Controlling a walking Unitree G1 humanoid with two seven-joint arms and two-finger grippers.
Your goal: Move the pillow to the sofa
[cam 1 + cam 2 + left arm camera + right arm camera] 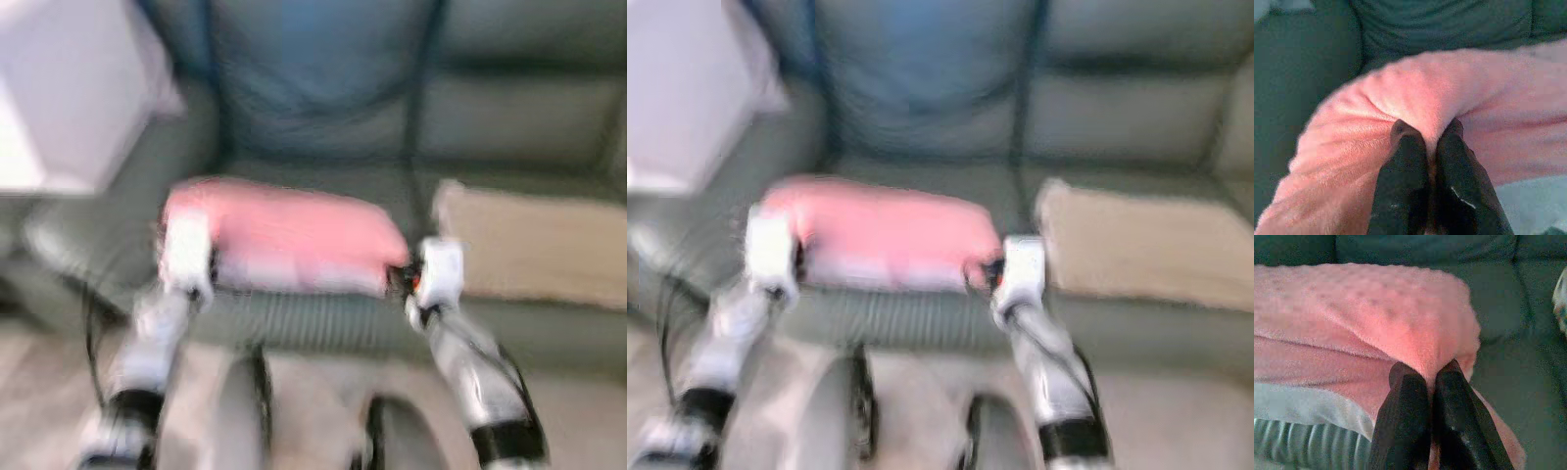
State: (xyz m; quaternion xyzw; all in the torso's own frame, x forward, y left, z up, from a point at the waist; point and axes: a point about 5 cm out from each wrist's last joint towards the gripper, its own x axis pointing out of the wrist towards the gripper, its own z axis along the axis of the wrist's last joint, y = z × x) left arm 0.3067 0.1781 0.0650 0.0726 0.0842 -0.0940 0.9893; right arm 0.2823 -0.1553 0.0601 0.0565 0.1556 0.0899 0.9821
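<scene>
The dark green sofa (pixel 323 108) spreads ahead, a beige cushion (pixel 534 245) on its right seat. The pink pillow (pixel 294 235) hangs between both arms at the seat's front edge, so this looks like the carry's end. The left gripper (pixel 1426 142) and right gripper (pixel 1426 374) each pinch a fold of fleece tight. Next: reach forward, lower, then release.

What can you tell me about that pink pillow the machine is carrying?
The pink pillow looks soft and fleecy, with a dimpled top and a pale grey band along its near edge. It is held level, lengthwise between the arms, in front of the green sofa. The left gripper pinches one end, the right gripper the other.
</scene>
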